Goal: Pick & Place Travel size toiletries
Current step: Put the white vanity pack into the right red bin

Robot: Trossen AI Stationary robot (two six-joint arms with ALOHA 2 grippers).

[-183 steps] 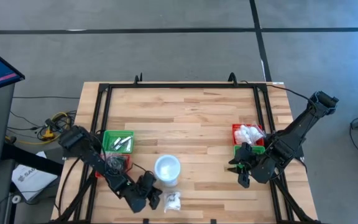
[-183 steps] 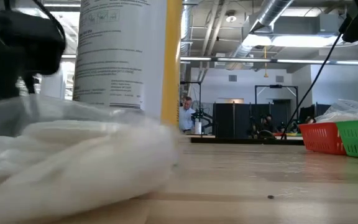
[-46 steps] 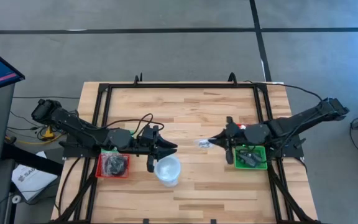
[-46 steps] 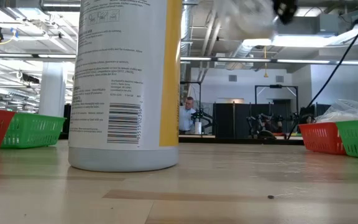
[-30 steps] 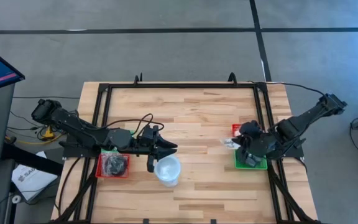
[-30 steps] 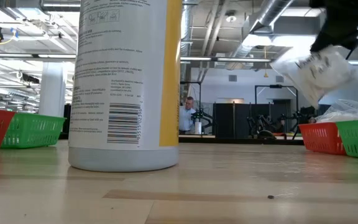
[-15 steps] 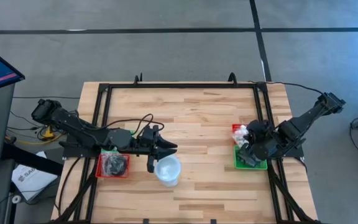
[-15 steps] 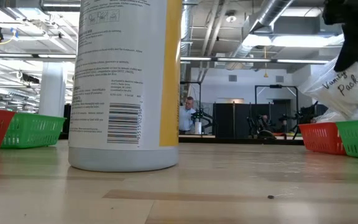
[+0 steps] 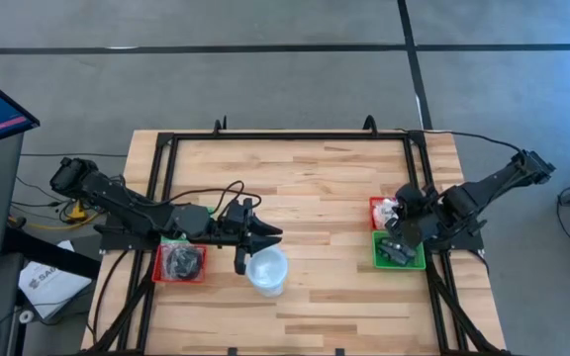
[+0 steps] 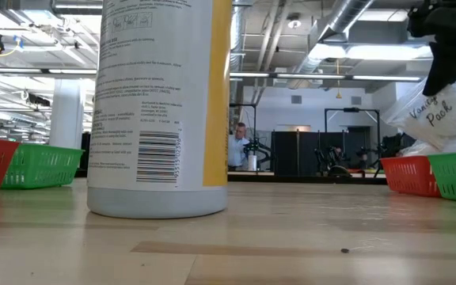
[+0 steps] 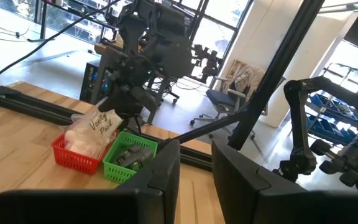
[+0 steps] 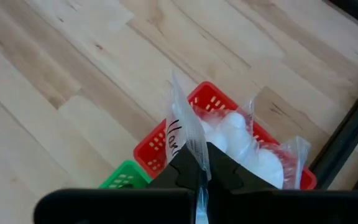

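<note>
Your right gripper hangs over the right-hand red tray with a clear "Vanity Pack" pouch pinched in it.

Look at the right wrist view: the fingers are fully closed on the pouch's top edge, and the pouch dangles straight below them, above the white wrapped pieces already lying in that red tray. The low view shows the pouch's bottom clear of the tray rim, not yet resting inside. A green tray with small dark oblong pieces sits just beside the red one. Your left gripper waits near the table's middle, level, its fingers slightly apart and empty, next to the white bottle.
</note>
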